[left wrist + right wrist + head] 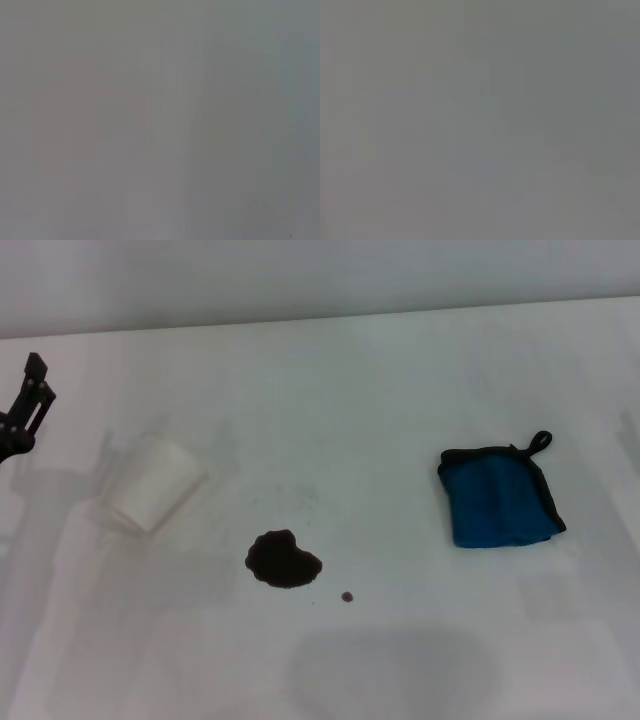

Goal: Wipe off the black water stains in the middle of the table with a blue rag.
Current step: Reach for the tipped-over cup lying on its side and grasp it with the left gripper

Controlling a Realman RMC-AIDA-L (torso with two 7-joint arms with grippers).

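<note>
table (330,370): big plain white top, fills pretty much the whole head view. Everything else just sits on it.

blue rag (498,498): folded, lying flat on the right side of the table, well apart from the spill. Black edging along the far and right sides, and the black loop pokes out at its far right corner. It's roughly square, so no real long axis to line up with; the loop corner is the only odd bit.

cup (152,483): pale see-through thing tipped on its side, left of the spill and a bit farther back. Not part of the job, just don't knock it.

black water stains (284,559): dark blotch about mid-table, toward the near side, smaller than the rag. One tiny dot sits just right of it and slightly nearer.

left gripper (30,405): only a dark bit of it shows at the far left edge, up off the table, beyond the cup. Can't tell if the fingers are apart or together.

right gripper: not in any view at all, so no idea on its state. Both wrist views are just flat grey, nothing to read.

the bit that matters: the rag is on the right, the only visible gripper is way over on the left with the cup and the spill in between. My guess is the right arm is the natural one to grab it, then sweep left and toward the near side to reach the blotch.
</note>
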